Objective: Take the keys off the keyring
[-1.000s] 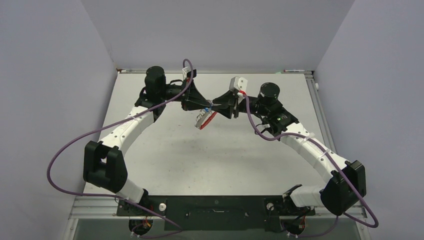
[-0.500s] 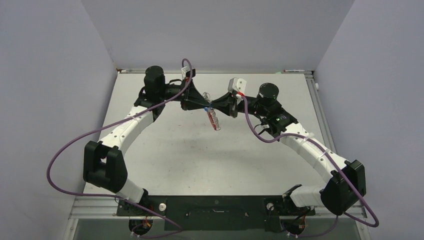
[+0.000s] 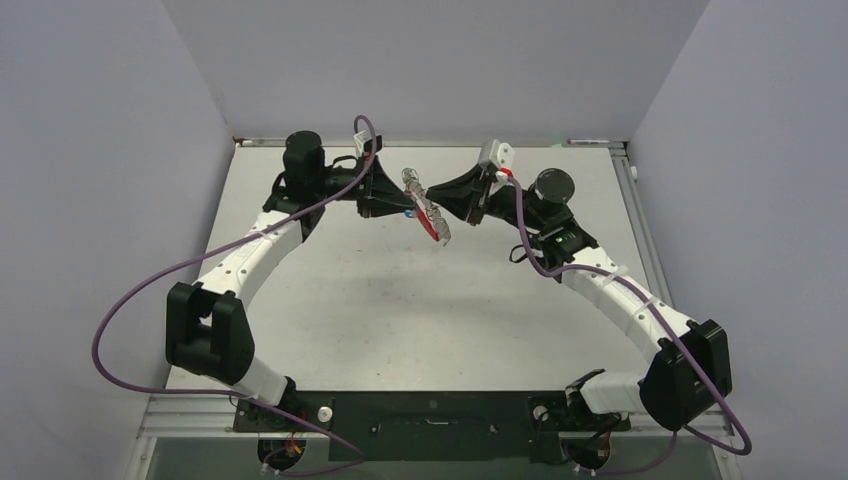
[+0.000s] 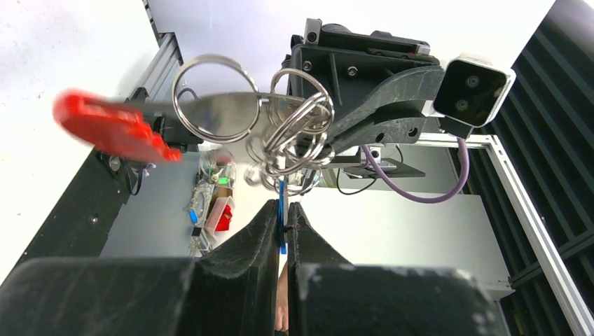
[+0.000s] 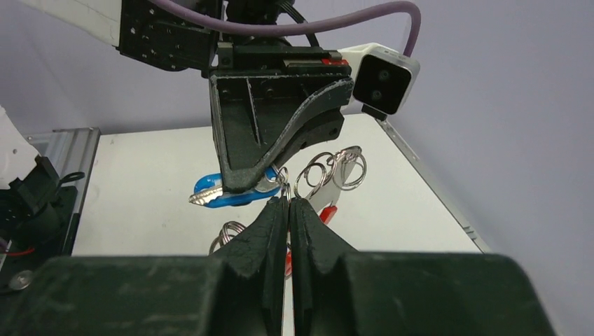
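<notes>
The keyring [image 3: 432, 222], a red band with silver wire loops [image 4: 294, 133], hangs in the air between both grippers above the far middle of the table. My left gripper [image 3: 406, 207] is shut on the blue-headed key [image 5: 228, 196]. That key shows edge-on between my left gripper's pads [image 4: 282, 208]. My right gripper [image 5: 288, 201] is shut on a wire loop of the keyring, just right of the left fingers [image 5: 280, 150]. The red band [image 4: 112, 126] sticks out sideways and is blurred. I can pick out no other key among the loops.
The white table [image 3: 400, 300] lies below, walled by grey panels on three sides. An aluminium rail [image 3: 632, 195] runs along the right and back edges. Purple cables [image 3: 150, 290] loop out from both arms.
The left gripper has barely moved and the right one has moved slightly toward the back of the table. The keyring has swung up from hanging low to slanting between the fingertips.
</notes>
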Tool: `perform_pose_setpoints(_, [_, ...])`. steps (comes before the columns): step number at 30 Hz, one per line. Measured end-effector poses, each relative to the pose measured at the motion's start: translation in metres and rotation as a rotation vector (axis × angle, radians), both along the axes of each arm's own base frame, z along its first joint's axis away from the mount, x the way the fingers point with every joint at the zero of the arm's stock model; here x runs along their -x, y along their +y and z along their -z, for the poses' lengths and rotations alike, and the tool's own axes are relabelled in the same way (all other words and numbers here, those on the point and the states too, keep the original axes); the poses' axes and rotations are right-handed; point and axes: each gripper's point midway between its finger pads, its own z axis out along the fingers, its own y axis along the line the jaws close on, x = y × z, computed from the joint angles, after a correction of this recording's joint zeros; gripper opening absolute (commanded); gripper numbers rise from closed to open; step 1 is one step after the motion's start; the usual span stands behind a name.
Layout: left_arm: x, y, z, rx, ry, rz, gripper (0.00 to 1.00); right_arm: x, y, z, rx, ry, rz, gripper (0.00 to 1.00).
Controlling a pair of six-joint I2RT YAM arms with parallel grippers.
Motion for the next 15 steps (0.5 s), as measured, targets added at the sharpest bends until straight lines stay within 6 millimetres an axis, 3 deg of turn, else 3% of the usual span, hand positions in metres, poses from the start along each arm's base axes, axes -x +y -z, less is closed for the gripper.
perform_pose_setpoints(11, [0.008, -0.009, 0.003, -0.005, -0.008, 0.029, 0.0, 0.006, 0.0, -0.033, -0.149, 0.024, -0.016, 0.05])
perform_pose_setpoints(15, [0.008, -0.008, 0.003, -0.005, -0.012, 0.028, 0.0, 0.006, 0.0, -0.032, -0.158, 0.028, -0.017, 0.05])
